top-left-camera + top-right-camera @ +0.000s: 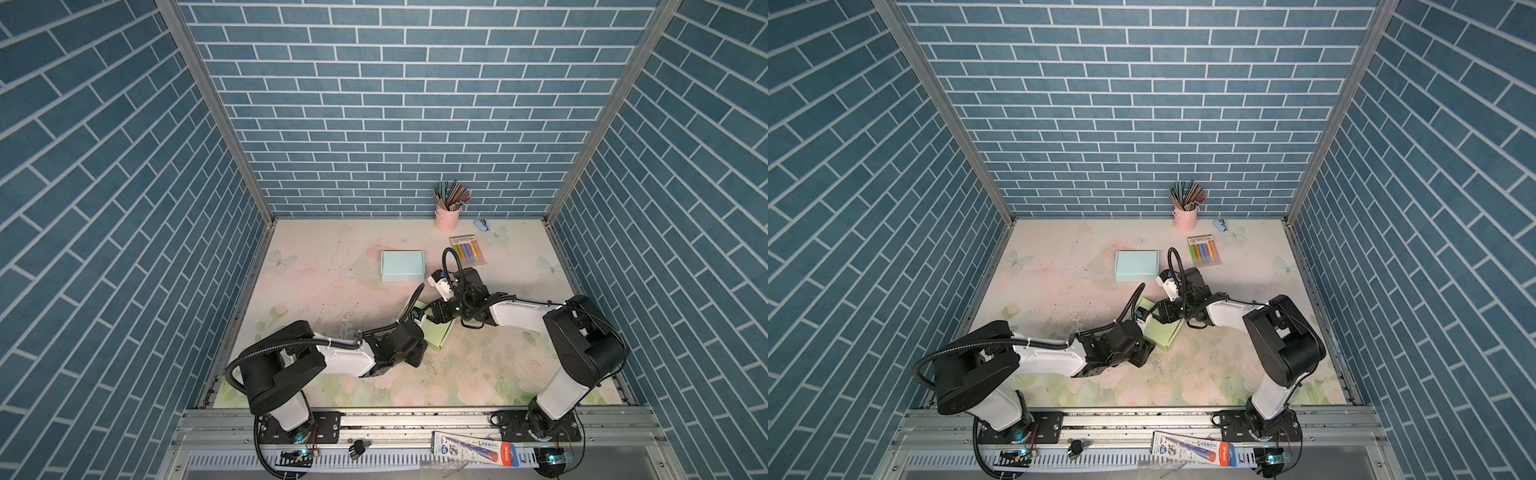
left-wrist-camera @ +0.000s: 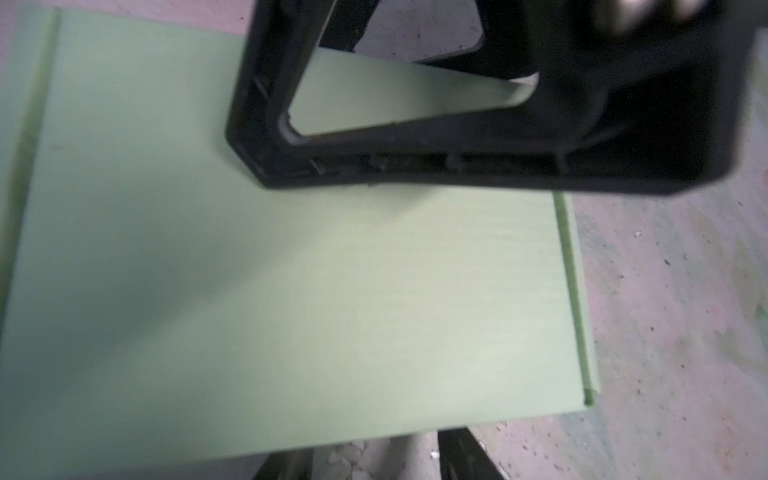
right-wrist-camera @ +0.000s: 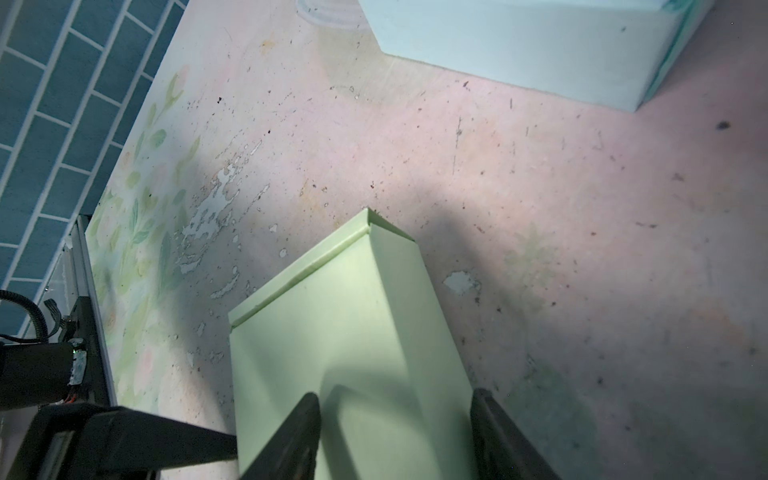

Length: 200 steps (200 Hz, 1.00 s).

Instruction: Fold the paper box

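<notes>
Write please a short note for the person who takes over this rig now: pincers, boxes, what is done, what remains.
Left pincer: half open, hold unclear, at the green box edge nearest its arm.
Right pincer: open, astride a long edge of it, one finger resting on the lid; no clamp seen.
Place: green box in the middle of the table, lid down; blue box folded shut, further back, apart from both arms.
Done: green box looks closed.
Left: confirm the lid is tucked in, which I cannot see; then withdraw.
</notes>
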### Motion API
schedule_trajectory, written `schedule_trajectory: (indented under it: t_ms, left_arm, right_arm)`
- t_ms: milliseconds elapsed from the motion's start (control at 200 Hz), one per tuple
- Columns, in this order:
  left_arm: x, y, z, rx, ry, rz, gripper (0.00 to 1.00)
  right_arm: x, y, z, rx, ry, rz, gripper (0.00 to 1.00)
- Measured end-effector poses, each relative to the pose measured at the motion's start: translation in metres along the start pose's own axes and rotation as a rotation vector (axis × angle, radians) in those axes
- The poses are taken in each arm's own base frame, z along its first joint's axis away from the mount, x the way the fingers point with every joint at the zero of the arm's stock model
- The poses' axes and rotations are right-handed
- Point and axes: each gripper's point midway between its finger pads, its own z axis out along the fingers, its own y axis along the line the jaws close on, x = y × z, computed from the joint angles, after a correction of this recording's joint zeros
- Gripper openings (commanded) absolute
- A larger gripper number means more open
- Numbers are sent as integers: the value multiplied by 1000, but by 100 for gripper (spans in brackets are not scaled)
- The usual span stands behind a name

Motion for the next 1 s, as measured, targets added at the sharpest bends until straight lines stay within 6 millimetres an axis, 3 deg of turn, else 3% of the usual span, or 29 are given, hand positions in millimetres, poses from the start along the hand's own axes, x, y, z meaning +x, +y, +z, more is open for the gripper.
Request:
schedule_trajectory:
  t_ms: [175,345,575,780,905,1000]
  left_arm:
    - [0,0,0,1,1,3,48]
    - [1,2,-1,9,-8,-4,49]
    - [12,11,-14,19,-24,-26,49]
    - [17,16,-27,29,-23,-39,49]
    - [1,26,-38,40,-58,-82,50]
    - [-21,40,-50,44,-114,-124,53]
  right_arm:
    - [-1,0,1,5,-4,-5,59]
    - [-2,-1,1,27,7,-2,66]
    - [-7,-8,-8,70,6,23,70]
    - [-34,-5,-34,121,-70,1,70]
    - [-46,8,-62,135,-135,-24,71]
    - [-41,20,-84,130,-172,-28,72]
